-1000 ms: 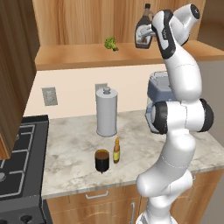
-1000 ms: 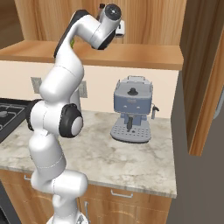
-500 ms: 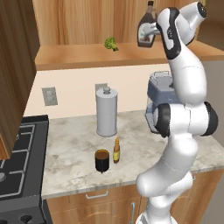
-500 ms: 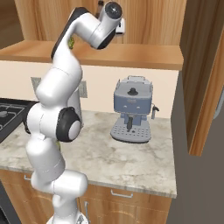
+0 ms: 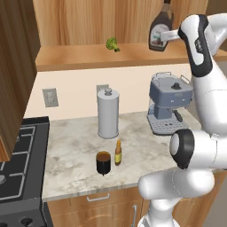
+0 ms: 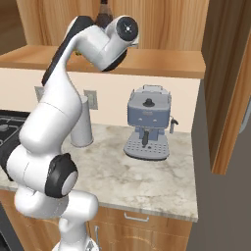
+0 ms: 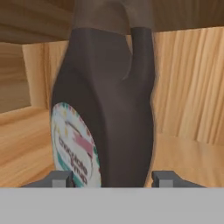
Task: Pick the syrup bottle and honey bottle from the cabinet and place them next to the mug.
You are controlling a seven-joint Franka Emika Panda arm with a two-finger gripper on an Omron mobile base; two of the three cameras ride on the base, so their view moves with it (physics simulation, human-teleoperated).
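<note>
The gripper [image 7: 111,179] clasped the syrup bottle [image 5: 158,32], one fingertip [image 7: 59,178] either side of its base, above the cabinet [image 5: 106,57] shelf. Below, the honey bottle [image 5: 118,153] stood at the mug's [image 5: 103,162] two o'clock.

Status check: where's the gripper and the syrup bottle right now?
Gripper up at the wood cabinet shelf, fingers either side of the dark brown syrup bottle. Bottle tilted, lifted off the shelf. Amber honey bottle already beside black mug. Nothing in the way.
</note>
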